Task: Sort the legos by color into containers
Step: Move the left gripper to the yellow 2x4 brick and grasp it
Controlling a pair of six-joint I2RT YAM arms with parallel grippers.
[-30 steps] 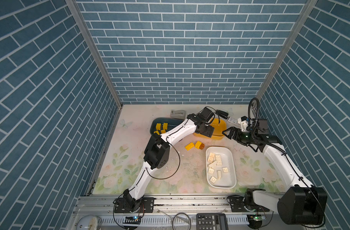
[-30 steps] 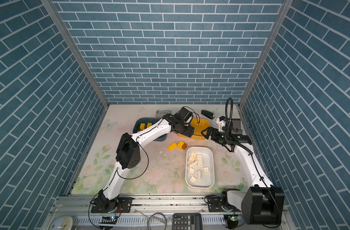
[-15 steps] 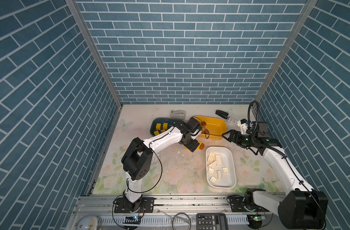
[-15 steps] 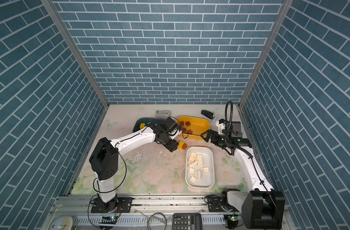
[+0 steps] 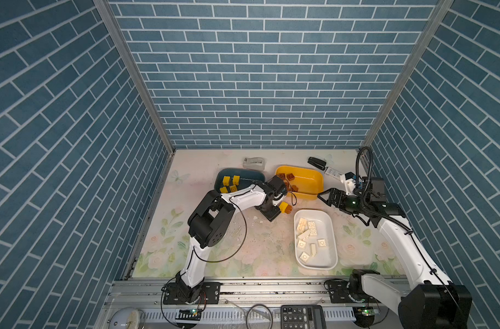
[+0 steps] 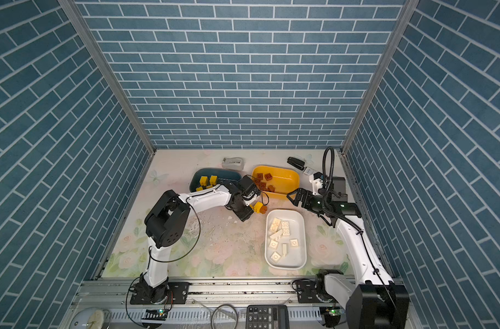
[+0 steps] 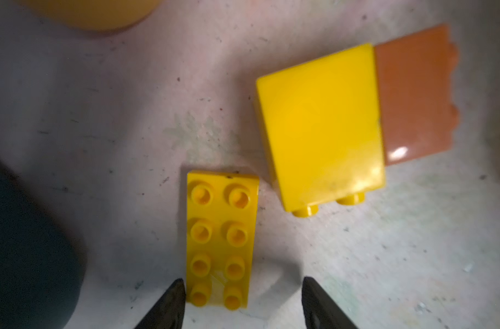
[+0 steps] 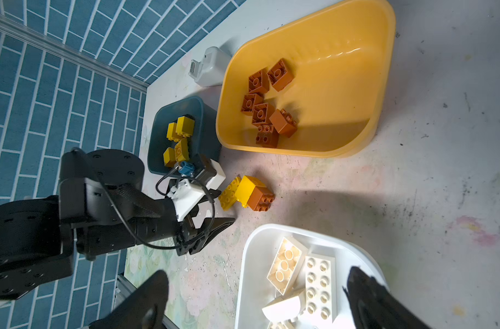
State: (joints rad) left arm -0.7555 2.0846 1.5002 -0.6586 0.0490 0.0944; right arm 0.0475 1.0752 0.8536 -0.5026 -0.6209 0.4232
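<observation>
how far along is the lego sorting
Done: yellow bricks in the dark blue tub, reddish-brown bricks in the yellow tub, cream bricks in the white tub. In hand: the open left gripper straddles the flat yellow brick on the table. Left: that one, plus a tall yellow brick touching a loose reddish-brown brick.

Blue brick-patterned walls (image 5: 243, 85) on three sides; scuffed, floral tabletop (image 5: 260, 247).

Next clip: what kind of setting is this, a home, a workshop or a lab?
Most likely a lab data-collection booth, not a home: blue brick-patterned panels wall in a floral-covered table, and the left arm and right arm are mounted on an aluminium rail along its front edge.
</observation>
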